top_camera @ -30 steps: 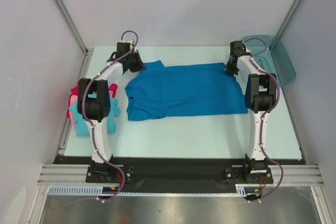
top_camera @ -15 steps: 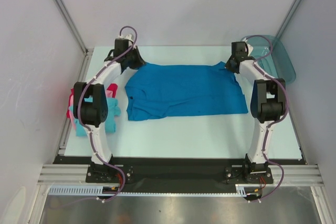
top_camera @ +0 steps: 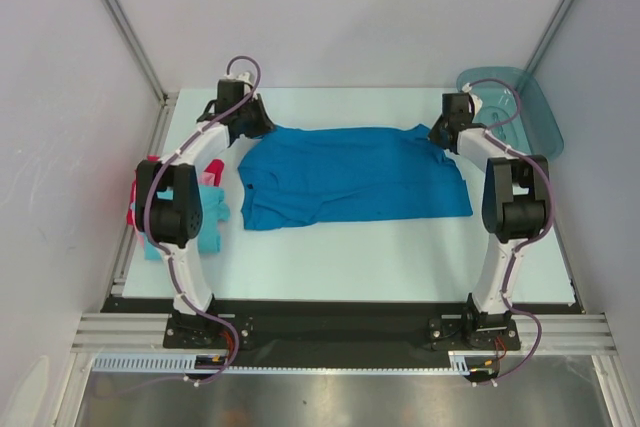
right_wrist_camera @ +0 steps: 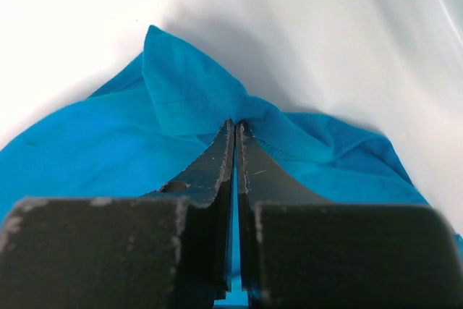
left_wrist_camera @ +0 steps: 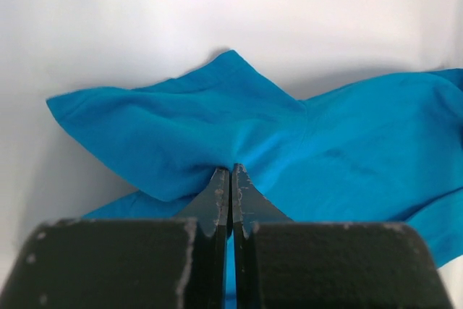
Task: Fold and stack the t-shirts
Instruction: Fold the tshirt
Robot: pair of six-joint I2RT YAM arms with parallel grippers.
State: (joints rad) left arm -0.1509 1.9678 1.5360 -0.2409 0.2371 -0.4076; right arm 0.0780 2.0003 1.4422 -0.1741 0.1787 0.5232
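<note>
- The blue shirt (top_camera: pixel 350 172) lies spread flat across the middle of the table (top_camera: pixel 380 257), its long side running left to right.
- The left gripper (left_wrist_camera: pixel 230 173) is at the shirt's far left corner. Its jaws are pressed together, and a fold of blue cloth is pinched at the tips.
- In the left wrist view that corner is raised off the table in a peaked flap, and the rest of the shirt runs off to the right.
- The right gripper (right_wrist_camera: pixel 235 124) is at the far right corner. Its jaws are also closed tight on a small tuck of blue cloth.
- In the right wrist view the cloth bunches into a little point just past the tips.
- Both arms reach to the far side of the table, one at each end of the shirt's far edge.
- A pile of other shirts sits at the table's left edge, partly hidden behind the left arm. The turquoise shirt (top_camera: pixel 212 232) shows most, with bits of the pink shirt (top_camera: pixel 209 177) and the red shirt (top_camera: pixel 133 212) beside it.
- A teal tray (top_camera: pixel 525 107) leans at the far right corner, apart from the blue shirt.
</note>
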